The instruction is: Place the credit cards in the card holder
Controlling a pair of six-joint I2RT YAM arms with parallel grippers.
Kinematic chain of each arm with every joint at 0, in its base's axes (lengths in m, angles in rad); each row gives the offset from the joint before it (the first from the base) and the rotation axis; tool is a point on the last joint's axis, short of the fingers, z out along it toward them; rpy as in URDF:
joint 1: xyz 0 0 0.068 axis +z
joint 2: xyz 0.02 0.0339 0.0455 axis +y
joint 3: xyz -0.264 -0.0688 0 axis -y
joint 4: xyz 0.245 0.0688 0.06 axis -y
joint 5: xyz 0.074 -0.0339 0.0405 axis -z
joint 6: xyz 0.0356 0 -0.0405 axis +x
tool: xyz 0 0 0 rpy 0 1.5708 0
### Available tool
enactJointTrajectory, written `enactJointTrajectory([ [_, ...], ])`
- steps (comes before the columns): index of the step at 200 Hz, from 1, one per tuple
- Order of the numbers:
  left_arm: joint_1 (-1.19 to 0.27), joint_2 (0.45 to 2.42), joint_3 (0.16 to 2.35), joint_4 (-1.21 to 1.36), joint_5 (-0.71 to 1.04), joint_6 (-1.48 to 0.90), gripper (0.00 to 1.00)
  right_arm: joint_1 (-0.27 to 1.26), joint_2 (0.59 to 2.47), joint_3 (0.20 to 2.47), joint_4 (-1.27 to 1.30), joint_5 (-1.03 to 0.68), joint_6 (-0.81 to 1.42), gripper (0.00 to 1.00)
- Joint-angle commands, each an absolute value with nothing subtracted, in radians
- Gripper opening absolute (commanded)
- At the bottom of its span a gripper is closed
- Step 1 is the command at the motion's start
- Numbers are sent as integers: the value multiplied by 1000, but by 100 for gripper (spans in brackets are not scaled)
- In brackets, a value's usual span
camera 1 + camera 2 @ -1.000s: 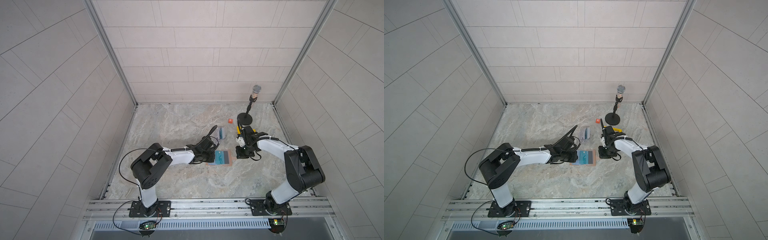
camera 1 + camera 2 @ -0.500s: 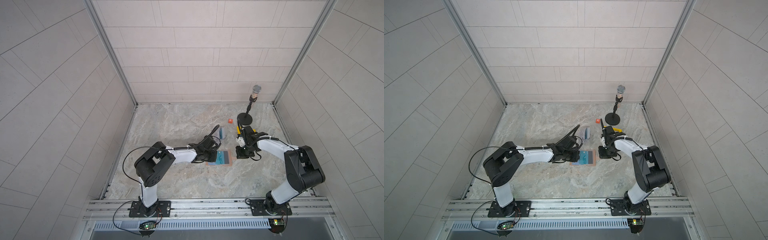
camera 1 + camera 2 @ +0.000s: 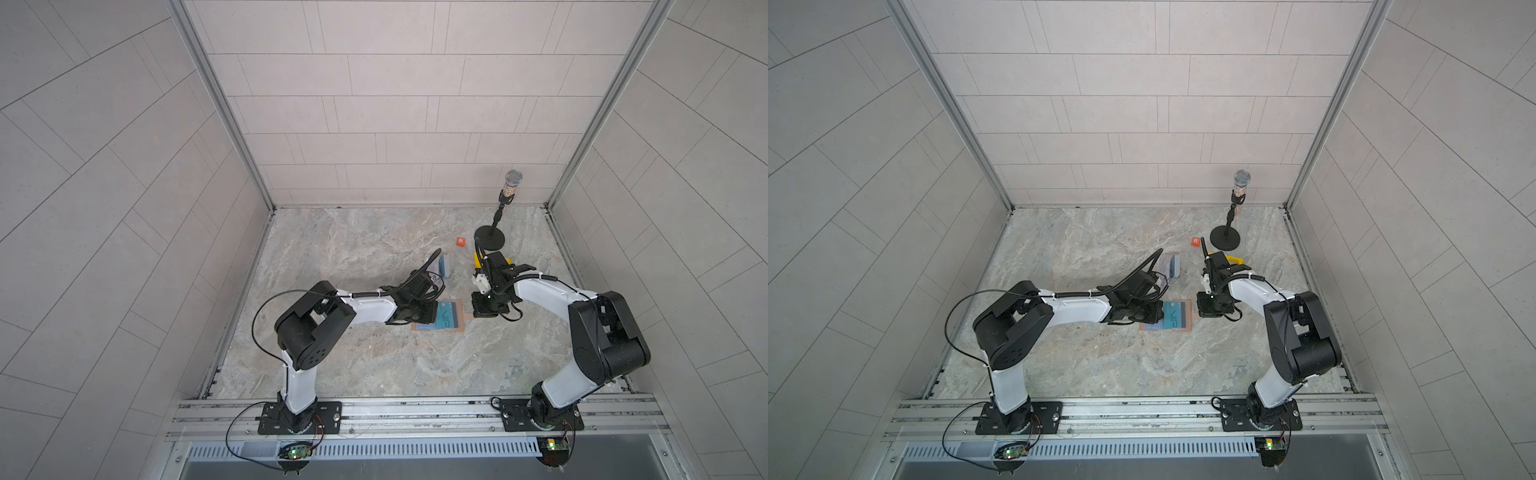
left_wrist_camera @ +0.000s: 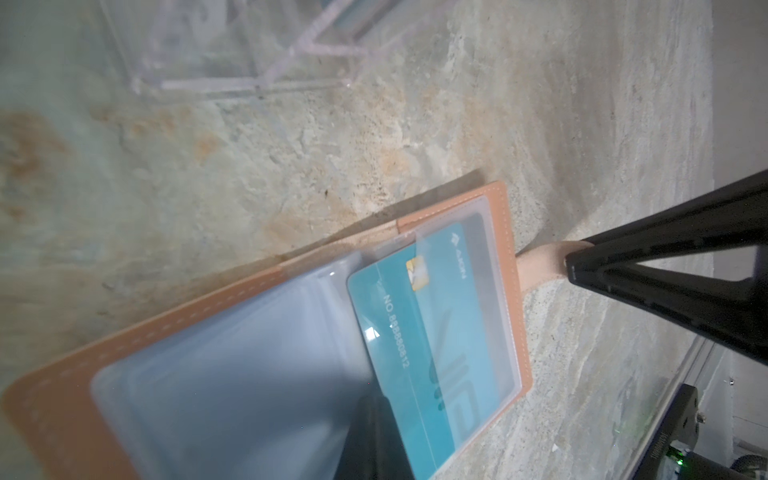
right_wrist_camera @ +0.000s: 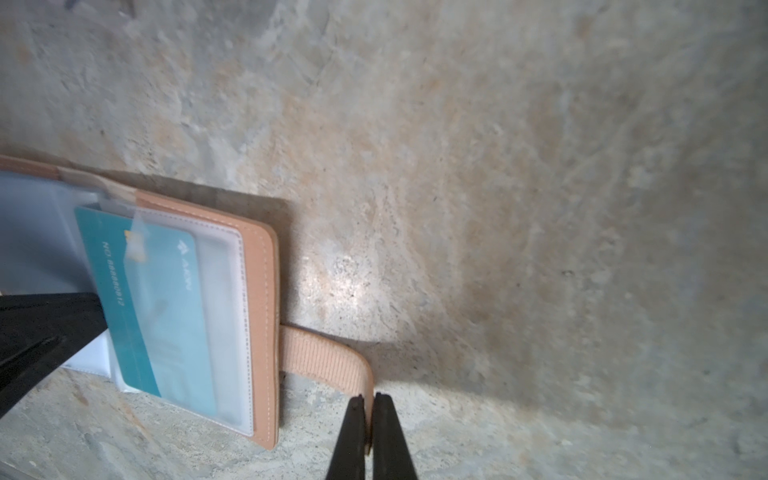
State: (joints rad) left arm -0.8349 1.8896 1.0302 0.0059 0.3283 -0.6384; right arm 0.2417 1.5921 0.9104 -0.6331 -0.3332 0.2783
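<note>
Teal credit card (image 4: 436, 332) sits half inside a clear sleeve (image 4: 494, 291) of the open tan card holder (image 4: 505, 249), flat on the marble table (image 3: 374, 365). Left gripper (image 5: 83, 320), closed, touches the card's outer edge; right gripper (image 5: 370, 415), closed, pinches the holder's strap tab (image 5: 324, 357)

White arm links (image 3: 370, 309), black joints (image 3: 309, 328), trailing black cables (image 3: 428, 262).

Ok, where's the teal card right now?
In a top view, mid-table between left gripper and right gripper: the teal card lies partly inside the clear sleeve on the card holder's right half.
</note>
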Motion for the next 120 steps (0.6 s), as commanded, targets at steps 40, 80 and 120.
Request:
enactJointTrajectory([
  [40, -848, 1943, 1058, -6, 366, -645, 5, 245, 1565, 904, -649, -339, 281, 0],
  [80, -849, 1966, 1069, 15, 401, -653, 5, 249, 1565, 904, -647, -339, 282, 0],
  [120, -849, 1974, 1065, 44, 416, -667, 5, 250, 1566, 905, -644, -339, 284, 0],
])
